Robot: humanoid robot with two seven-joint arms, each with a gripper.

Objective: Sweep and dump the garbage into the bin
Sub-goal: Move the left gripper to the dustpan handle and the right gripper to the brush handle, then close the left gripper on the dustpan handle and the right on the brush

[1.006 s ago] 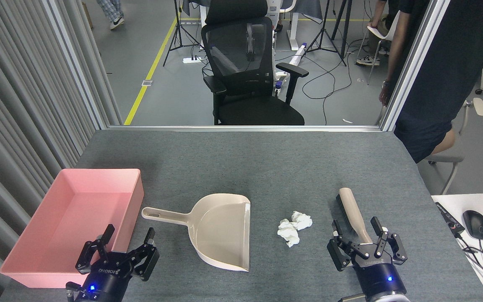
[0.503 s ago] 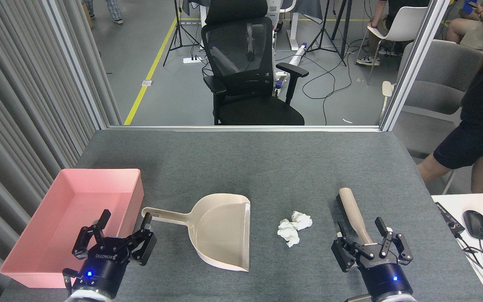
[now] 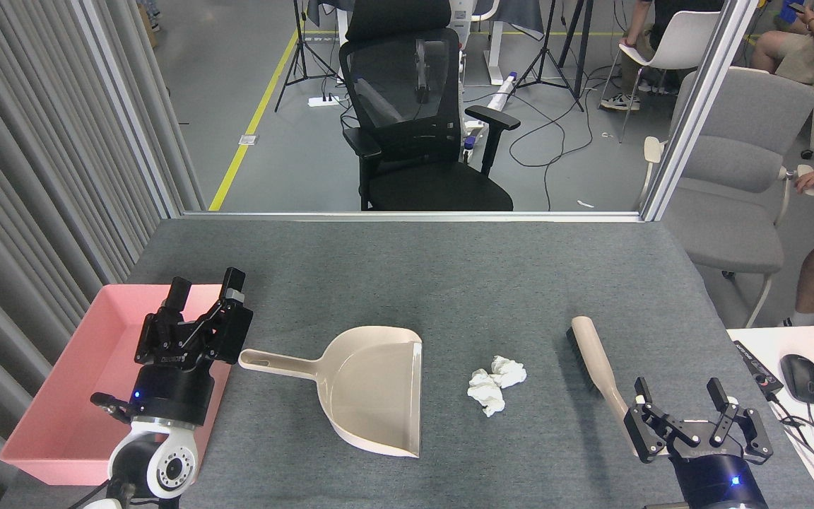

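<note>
Grey felt-covered table [image 3: 449, 268] w/ everything spread across the near half. Pink bin [image 3: 61, 431] sits at the near-left corner, a shallow rectangular tray; inside looks bare where visible, though the L arm covers part of it. L gripper [image 3: 203, 288] is raised over the bin's far-right corner, fingers spread apart w/ nothing between them, just left of the dustpan handle's tip and not touching it. Beige dustpan [image 3: 372, 385] lies flat mid-table, handle pointing left toward the bin, open mouth facing right. Garbage [image 3: 494, 382] = crumpled white tissue wads touching each other in one clump, on the table just right of the dustpan mouth, clear gap between them; between the dustpan and the brush. Hand brush [image 3: 594, 360] w/ beige handle and dark bristles lies to the right of the wads, running near-to-far, its near end right by the R gripper. R gripper [image 3: 682, 411] is at the near-right edge, fingers wide open, empty; left finger is at the brush handle's near end, contact can't tell. Past the table's far edge: black mesh office chair [image 3: 414, 120]; grey chair [image 3: 739, 191] far right; computer mouse [image 3: 801, 378] on a white desk at right
</note>
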